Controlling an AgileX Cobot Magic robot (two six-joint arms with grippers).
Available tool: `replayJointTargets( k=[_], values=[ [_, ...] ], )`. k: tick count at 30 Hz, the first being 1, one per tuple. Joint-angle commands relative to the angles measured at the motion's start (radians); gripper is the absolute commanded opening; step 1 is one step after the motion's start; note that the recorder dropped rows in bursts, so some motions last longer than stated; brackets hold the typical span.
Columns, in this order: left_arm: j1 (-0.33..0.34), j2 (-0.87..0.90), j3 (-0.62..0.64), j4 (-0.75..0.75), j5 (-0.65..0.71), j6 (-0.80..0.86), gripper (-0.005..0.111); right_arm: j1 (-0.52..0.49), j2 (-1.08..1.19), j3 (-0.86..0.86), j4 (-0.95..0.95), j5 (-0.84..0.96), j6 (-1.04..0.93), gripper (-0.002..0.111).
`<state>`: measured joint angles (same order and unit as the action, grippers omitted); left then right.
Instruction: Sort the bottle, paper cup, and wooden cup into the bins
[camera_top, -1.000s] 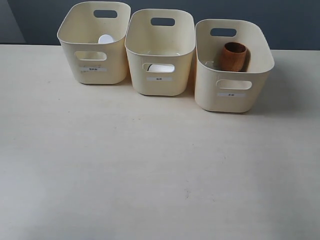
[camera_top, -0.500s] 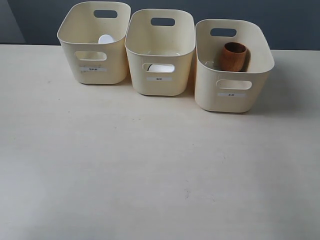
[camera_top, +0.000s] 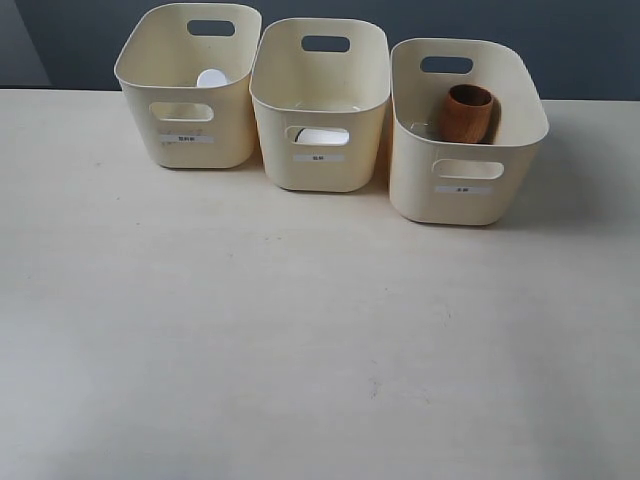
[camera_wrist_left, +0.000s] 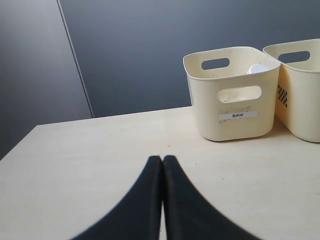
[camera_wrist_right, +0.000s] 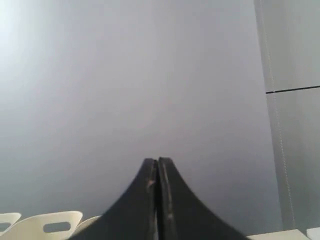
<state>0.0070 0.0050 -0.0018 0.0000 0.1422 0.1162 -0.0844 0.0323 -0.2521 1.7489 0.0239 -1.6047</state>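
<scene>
Three cream-yellow bins stand in a row at the back of the table: left bin (camera_top: 190, 140), middle bin (camera_top: 320, 165), right bin (camera_top: 460, 195). The brown wooden cup (camera_top: 466, 112) sits inside the right bin. The bottle's white cap (camera_top: 212, 77) peeks above the left bin's front wall, and shows again in the left wrist view as the bottle cap (camera_wrist_left: 258, 68). A white shape, the paper cup (camera_top: 322, 136), shows through the middle bin's handle cut-out. Neither arm appears in the exterior view. My left gripper (camera_wrist_left: 162, 158) is shut and empty above the table. My right gripper (camera_wrist_right: 157, 160) is shut, facing a grey wall.
The pale wooden table (camera_top: 300, 330) stretches out in front of the bins. A dark wall (camera_wrist_left: 150, 50) stands behind the table. Bin rims (camera_wrist_right: 45, 220) show low in the right wrist view.
</scene>
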Motion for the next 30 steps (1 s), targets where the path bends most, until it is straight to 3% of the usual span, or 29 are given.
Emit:
replayJointTargets(
  k=[1, 5, 7, 15, 17, 20, 27, 30],
  values=[
    [0.0, -0.005, 0.002, 0.0, -0.007, -0.002, 0.0, -0.005, -0.006, 0.04, -0.005, 0.054, -0.017, -0.001],
    [0.0, -0.005, 0.002, 0.0, -0.007, -0.002, 0.0, -0.005, -0.006, 0.078, -0.005, 0.05, -0.017, -0.001],
    [0.0, -0.005, 0.002, 0.0, -0.007, -0.002, 0.0, -0.005, -0.006, 0.089, -0.097, 0.062, 0.036, -0.001],
    [0.0, -0.005, 0.002, 0.0, -0.007, -0.002, 0.0, -0.005, -0.007, 0.087, -0.898, 0.072, 0.83, -0.001],
    [0.0, -0.005, 0.002, 0.0, -0.007, -0.002, 0.0, -0.005, -0.007, 0.089, -1.229, 0.078, 1.166, -0.001],
    [0.0, -0.005, 0.002, 0.0, -0.007, -0.002, 0.0, -0.004, -0.007, 0.097, -1.576, 0.087, 1.536, -0.001],
    [0.0, -0.005, 0.002, 0.0, -0.007, -0.002, 0.0, -0.004, -0.026, 0.19, -1.678, 0.032, 1.605, -0.001],
    [0.0, -0.005, 0.002, 0.0, -0.007, -0.002, 0.0, -0.004, -0.032, 0.249, -1.816, -0.016, 1.757, -0.001]
  ],
)
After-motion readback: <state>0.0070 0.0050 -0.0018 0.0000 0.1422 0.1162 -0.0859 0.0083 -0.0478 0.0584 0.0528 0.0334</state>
